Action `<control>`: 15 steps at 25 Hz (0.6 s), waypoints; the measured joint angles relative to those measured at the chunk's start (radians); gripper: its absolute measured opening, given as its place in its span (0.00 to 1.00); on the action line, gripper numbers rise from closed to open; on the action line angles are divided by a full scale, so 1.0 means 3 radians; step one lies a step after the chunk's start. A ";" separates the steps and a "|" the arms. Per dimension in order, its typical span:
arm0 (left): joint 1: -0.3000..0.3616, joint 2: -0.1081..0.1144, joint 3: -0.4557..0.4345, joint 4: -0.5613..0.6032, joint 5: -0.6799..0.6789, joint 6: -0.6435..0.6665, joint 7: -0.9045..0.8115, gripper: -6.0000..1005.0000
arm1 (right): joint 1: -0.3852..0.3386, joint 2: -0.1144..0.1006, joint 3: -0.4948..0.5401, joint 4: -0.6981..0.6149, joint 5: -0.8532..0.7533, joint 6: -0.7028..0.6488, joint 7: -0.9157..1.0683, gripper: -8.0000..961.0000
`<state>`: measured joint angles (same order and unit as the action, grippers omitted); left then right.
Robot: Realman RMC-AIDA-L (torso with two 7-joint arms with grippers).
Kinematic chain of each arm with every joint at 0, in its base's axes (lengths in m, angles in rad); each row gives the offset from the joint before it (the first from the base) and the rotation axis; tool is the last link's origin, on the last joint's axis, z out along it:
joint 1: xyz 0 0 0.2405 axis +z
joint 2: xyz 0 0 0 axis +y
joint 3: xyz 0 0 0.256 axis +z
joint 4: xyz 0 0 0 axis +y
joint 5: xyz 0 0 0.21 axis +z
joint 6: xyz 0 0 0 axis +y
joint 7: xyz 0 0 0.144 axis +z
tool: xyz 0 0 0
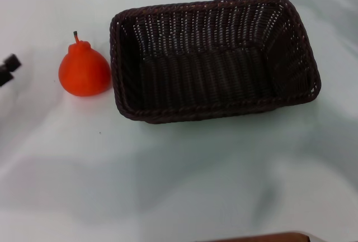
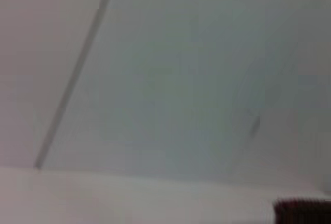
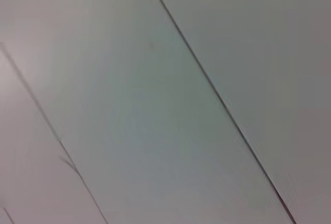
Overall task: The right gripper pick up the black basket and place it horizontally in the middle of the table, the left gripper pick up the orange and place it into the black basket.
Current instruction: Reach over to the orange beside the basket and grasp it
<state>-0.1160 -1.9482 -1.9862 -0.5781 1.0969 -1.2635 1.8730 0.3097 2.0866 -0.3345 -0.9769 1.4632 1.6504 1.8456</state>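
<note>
The black basket (image 1: 215, 57) lies lengthwise across the middle of the white table (image 1: 168, 180), open side up and empty. The orange (image 1: 84, 70) stands upright on the table just to the left of the basket, close to its left rim but apart from it. The black fingertips of my left gripper (image 1: 8, 70) show at the left edge of the head view, to the left of the orange and clear of it. My right gripper is out of view. The wrist views show mostly pale flat surfaces.
A brown edge (image 1: 263, 237) shows at the bottom of the head view, in front of the table. A dark strip (image 2: 302, 209) sits in the corner of the left wrist view.
</note>
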 joint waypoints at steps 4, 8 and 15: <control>-0.0106 -0.0048 -0.0007 -0.0295 0.0621 0.0106 -0.0390 0.85 | -0.0052 0.0013 0.0225 0.0534 0.0320 0.0371 -0.0706 0.72; -0.0245 -0.0171 -0.0031 -0.0367 0.0943 0.0202 -0.0509 0.85 | -0.0069 0.0010 0.0410 0.0821 0.0374 0.0642 -0.0912 0.72; -0.0421 -0.0422 -0.0043 -0.0403 0.1340 0.0598 -0.0522 0.85 | -0.0102 0.0016 0.0522 0.1133 0.0387 0.0942 -0.1004 0.72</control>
<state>-0.2422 -2.0748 -1.9991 -0.6991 1.4990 -1.0841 1.7164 0.2791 2.0914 -0.1779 -0.6371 1.5794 1.9329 1.5444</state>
